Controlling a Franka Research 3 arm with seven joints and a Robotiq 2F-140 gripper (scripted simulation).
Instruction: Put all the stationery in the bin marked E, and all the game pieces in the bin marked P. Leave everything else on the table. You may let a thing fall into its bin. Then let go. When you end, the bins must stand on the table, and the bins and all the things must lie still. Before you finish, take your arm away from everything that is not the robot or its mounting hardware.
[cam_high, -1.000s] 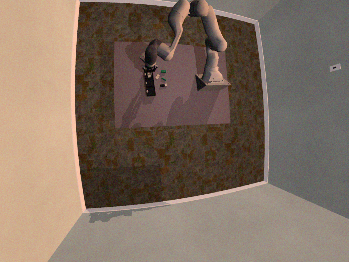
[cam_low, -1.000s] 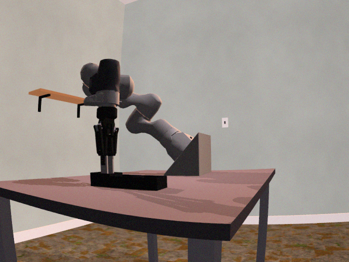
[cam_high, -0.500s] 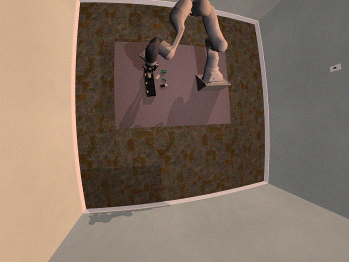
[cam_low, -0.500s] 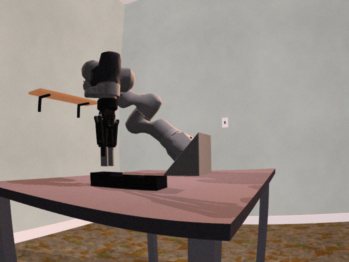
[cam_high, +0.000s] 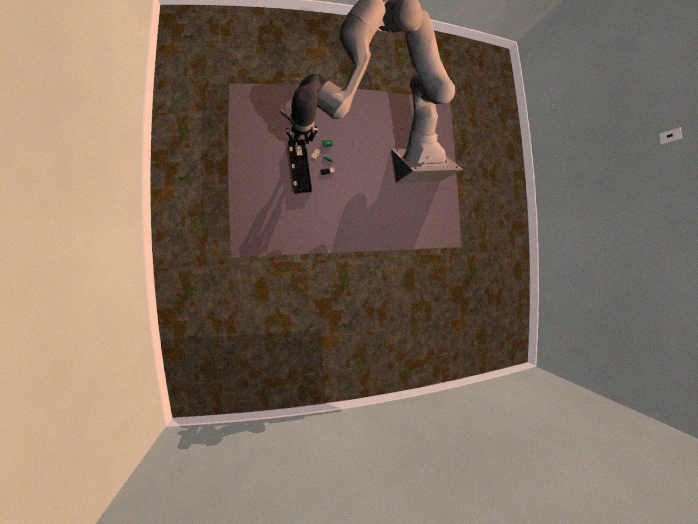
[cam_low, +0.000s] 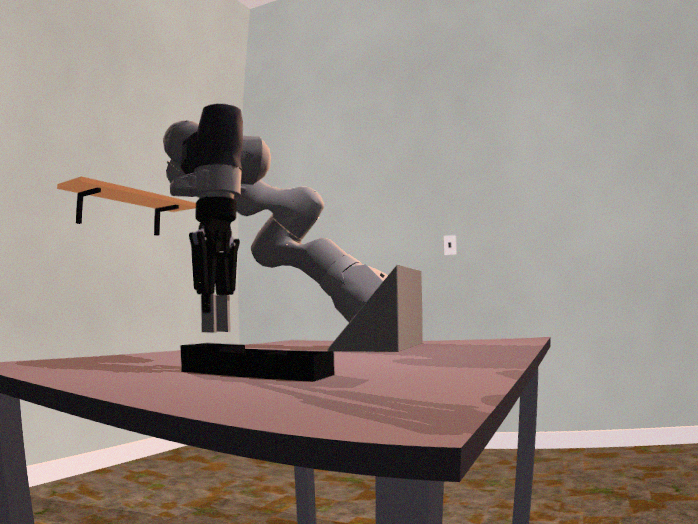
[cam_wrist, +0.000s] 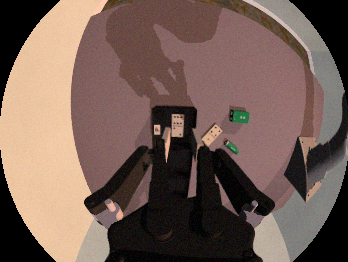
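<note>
Three black bins stand end to end as one long dark block (cam_high: 299, 170) on the pink table; they also show in the side view (cam_low: 256, 362). I cannot read their letters. My gripper (cam_low: 215, 318) hangs straight down a little above the bin end nearest the arm (cam_wrist: 174, 119), its fingers a small way apart with nothing gripped. In the wrist view a thin pale piece (cam_wrist: 166, 146) shows between the fingertips over that bin, and small white things lie inside it. A pale tile like a domino (cam_wrist: 211, 134), a green block (cam_wrist: 239, 115) and a small green piece (cam_wrist: 230, 147) lie on the table beside the bins.
A small black-and-white thing (cam_high: 327, 170) lies on the table beside the bins. The arm's wedge-shaped base (cam_high: 423, 164) stands to the right of them. A wall shelf (cam_low: 126, 194) hangs behind the arm.
</note>
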